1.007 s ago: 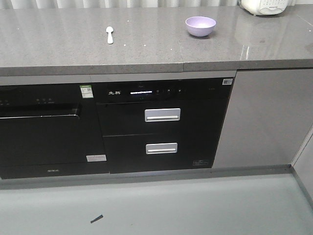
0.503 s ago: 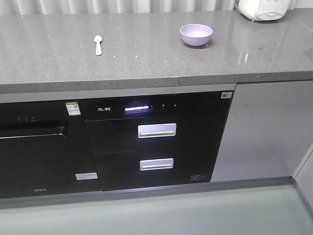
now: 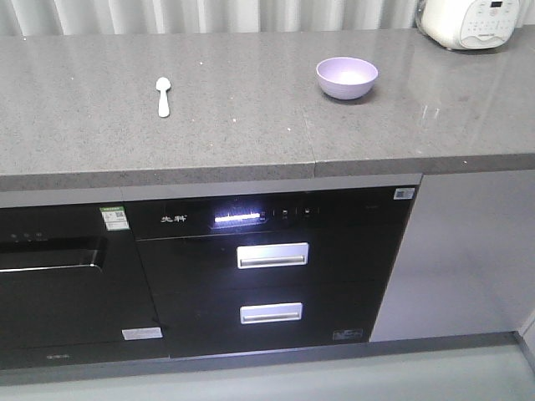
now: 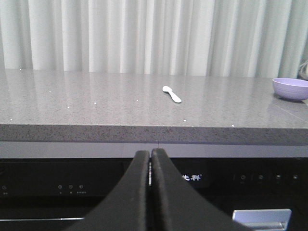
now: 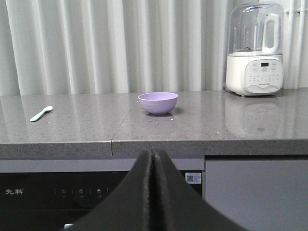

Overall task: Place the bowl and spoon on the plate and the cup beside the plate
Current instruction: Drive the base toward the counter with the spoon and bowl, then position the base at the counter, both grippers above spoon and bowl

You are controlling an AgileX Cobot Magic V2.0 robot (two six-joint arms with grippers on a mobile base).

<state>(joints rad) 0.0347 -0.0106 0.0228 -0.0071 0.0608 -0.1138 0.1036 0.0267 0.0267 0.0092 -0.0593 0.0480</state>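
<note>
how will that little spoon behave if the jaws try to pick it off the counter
The spoon looks thin and small, so it is probably light and fairly stiff. It lies flat on the glossy countertop, so it may skid when nudged. Its rounded head could let it pivot.

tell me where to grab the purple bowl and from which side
Take the bowl by its rim, coming straight down from above, one finger inside and one outside the wall. It stands upright and empty on the counter, and its smooth round sides taper toward the base, so a pinch across the outside would likely slip. The right gripper, shut, faces it.
</note>
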